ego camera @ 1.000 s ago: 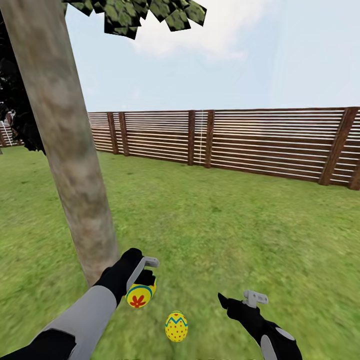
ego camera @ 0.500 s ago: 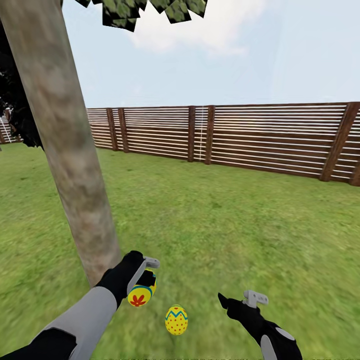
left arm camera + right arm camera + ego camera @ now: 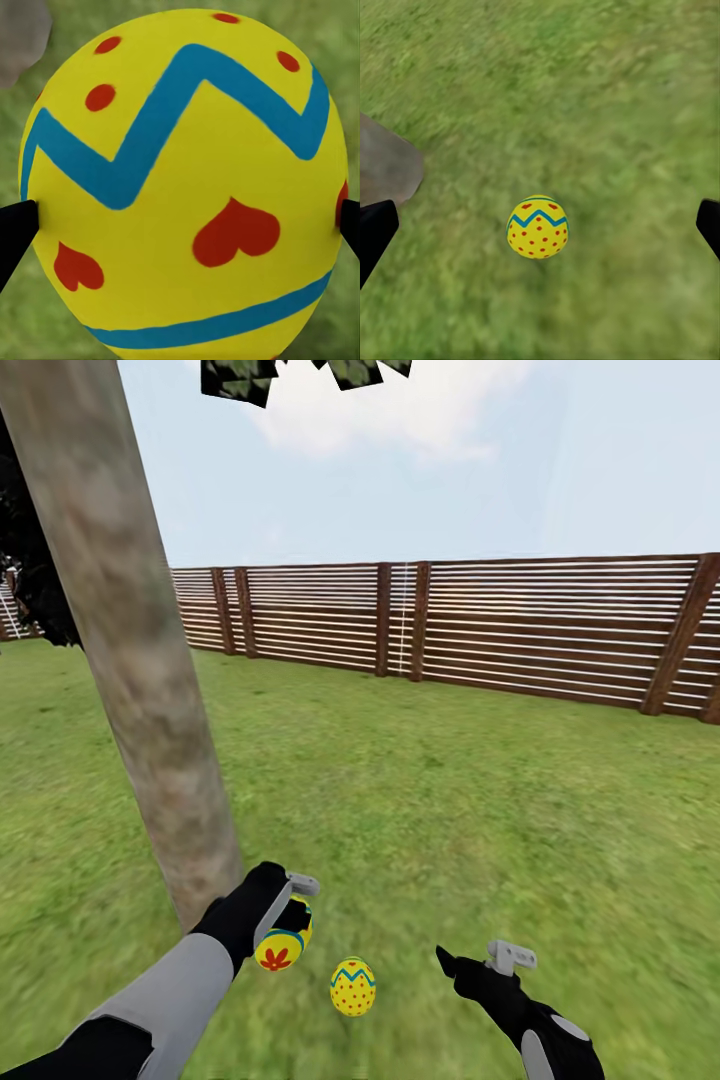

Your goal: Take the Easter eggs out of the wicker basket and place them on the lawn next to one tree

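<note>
My left gripper [image 3: 290, 908] is shut on a yellow Easter egg [image 3: 281, 948] with blue zigzag bands and red hearts, held just above the lawn [image 3: 420, 800] beside the tree [image 3: 150, 690] trunk's base. Up close in the left wrist view, this egg [image 3: 187, 187] sits between the two black fingertips [image 3: 13, 232]. A second Easter egg [image 3: 353, 986], yellow with red dots, lies on the grass between my arms. My right gripper [image 3: 478, 958] hangs open over the dotted egg [image 3: 538, 226], fingers wide apart and holding nothing. The wicker basket is out of view.
The thick grey-beige trunk leans up at the left, its foot [image 3: 386, 165] close to the held egg. A brown slatted fence [image 3: 520, 630] closes off the back of the garden. Open grass stretches ahead and to the right.
The whole picture has shifted upward a little, so the camera moved. Both arms keep their poses, the left still holding its egg, and the dotted egg stays on the grass.
</note>
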Tool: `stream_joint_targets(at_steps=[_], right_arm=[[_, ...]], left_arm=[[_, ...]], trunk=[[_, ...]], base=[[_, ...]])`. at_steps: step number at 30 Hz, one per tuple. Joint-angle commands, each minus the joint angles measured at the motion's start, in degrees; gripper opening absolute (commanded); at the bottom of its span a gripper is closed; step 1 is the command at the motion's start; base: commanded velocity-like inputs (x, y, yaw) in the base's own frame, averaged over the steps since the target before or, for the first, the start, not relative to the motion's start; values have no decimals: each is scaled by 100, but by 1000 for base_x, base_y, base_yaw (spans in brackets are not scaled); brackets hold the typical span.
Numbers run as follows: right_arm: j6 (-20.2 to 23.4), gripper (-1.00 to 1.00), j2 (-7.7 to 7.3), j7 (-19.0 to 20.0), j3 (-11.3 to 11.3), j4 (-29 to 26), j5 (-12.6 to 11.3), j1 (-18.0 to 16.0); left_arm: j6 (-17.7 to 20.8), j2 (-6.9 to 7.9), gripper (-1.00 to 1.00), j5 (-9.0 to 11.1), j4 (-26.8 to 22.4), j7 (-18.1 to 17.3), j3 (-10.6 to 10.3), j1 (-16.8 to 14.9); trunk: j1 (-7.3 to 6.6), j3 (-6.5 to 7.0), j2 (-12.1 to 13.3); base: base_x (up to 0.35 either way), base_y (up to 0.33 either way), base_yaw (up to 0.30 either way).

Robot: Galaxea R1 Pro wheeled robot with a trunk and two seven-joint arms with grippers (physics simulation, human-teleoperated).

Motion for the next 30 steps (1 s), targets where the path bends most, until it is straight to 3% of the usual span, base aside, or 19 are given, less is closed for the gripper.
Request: stream_joint_targets(at_steps=[1,14,17,21,30], right_arm=[[35,100,6,29,-18,-6,-18,-3],[35,100,7,82,-18,-18,-28,-1],[35,100,-1,538,-36,-71,-19,4],[46,100,-10,955,-286,-85,-9,5],[44,100,-20,1024,-351,-68,-9,5]], left_arm=[[19,5,-100,50,-6,46,-30,-4],[12,12,-100,54,-6,49,-68,-4],[-15,12,-100,53,-6,45,-74,-4],[-27,12,-100,51,-6,44,-75,-3],[-45,12,-100,56,-6,44,-76,-4]], trunk=[[22,-31,-44],[307,-348,-566],[373,-421,-686],[461,-507,-847],[659,-671,-1208]], base=[[0,0,0],[0,0,0],[0,0,0],[0,0,0],[0,0,0]])
